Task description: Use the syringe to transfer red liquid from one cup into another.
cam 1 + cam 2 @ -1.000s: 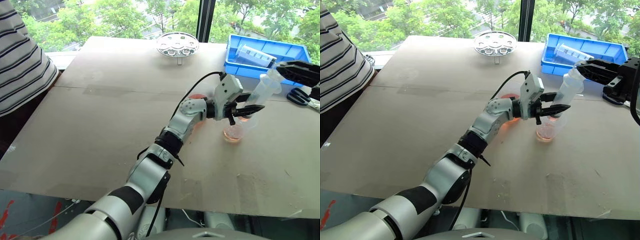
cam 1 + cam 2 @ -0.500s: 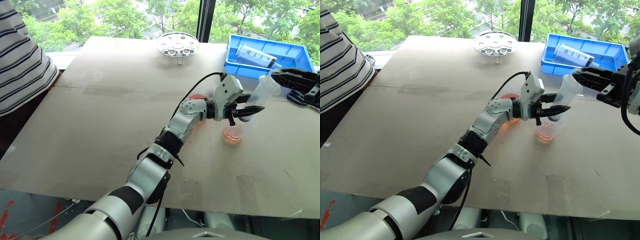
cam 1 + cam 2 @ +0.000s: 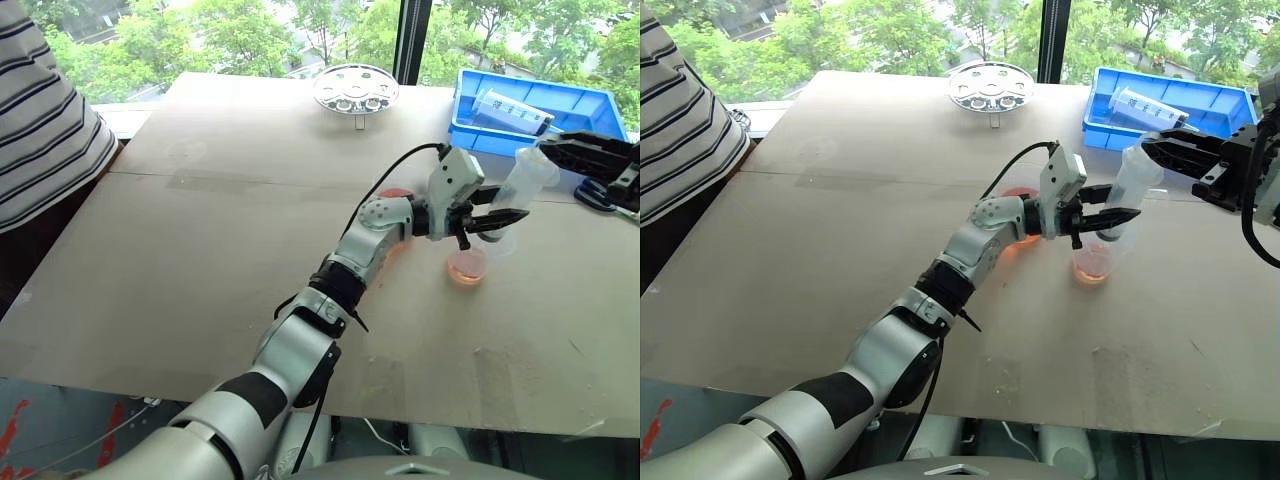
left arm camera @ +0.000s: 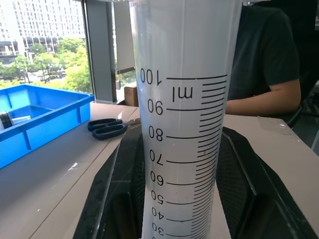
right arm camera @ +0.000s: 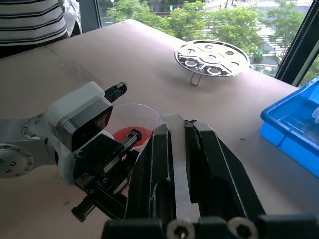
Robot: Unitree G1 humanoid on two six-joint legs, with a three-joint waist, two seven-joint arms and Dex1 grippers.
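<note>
Nearest on the table (image 3: pixel 220 250), the small cup (image 3: pixel 467 266) with a shallow pool of red liquid (image 3: pixel 466 271) in its bottom. Just above it, the left gripper (image 3: pixel 505 218), pressed together on the barrel of the syringe (image 3: pixel 522 185), which slants up and away with its lower end over the cup. Cannot tell whether the tip sits inside the rim or how much liquid is left in the barrel. Behind the left wrist, the beaker (image 3: pixel 396 194), red at its base, near the small cup but not touching it. Farther along the syringe, the right gripper (image 3: pixel 552 150), pinching the plunger end. Looks like the emptying stage, with the transfer partly done. To do it well: hold the barrel steady with the left, push the plunger straight along the barrel's line with the right, go slowly so the stream does not splash, and keep the tip low and centred over the cup. Avoid nudging the light cup sideways. Beyond, scissors (image 4: pixel 107 127), then a blue tray (image 3: pixel 470 135) at the table's far edge.
</note>
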